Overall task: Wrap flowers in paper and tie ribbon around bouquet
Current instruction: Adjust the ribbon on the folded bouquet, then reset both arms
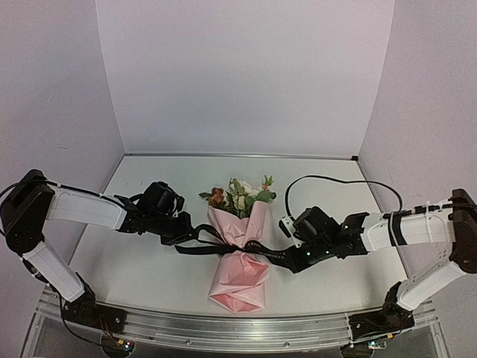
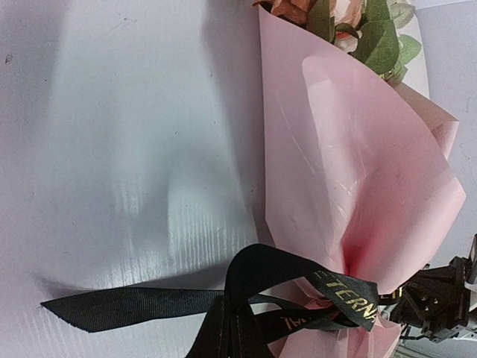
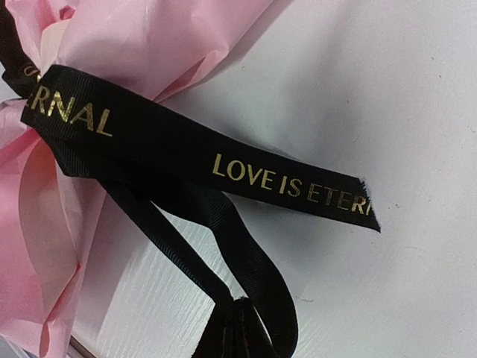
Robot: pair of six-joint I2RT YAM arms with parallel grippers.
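Note:
The bouquet lies in the middle of the table, with the flowers (image 1: 240, 195) at its far end and the pale-pink paper (image 1: 240, 287) as a cone around the stems. The black ribbon (image 1: 257, 250) with gold lettering goes round the cone's narrow waist. To the left of the waist, my left gripper (image 1: 195, 237) is shut on a ribbon loop (image 2: 253, 276); a free tail (image 2: 127, 306) trails off to the left. To the right of the waist, my right gripper (image 1: 287, 257) is shut on another loop (image 3: 253, 253). A lettered tail (image 3: 283, 183) lies loose on the table.
A white table (image 1: 149, 268) is enclosed by pale walls on three sides. A black cable (image 1: 335, 179) arcs above the right arm. A metal rail (image 1: 238, 328) runs along the near edge between the arm bases.

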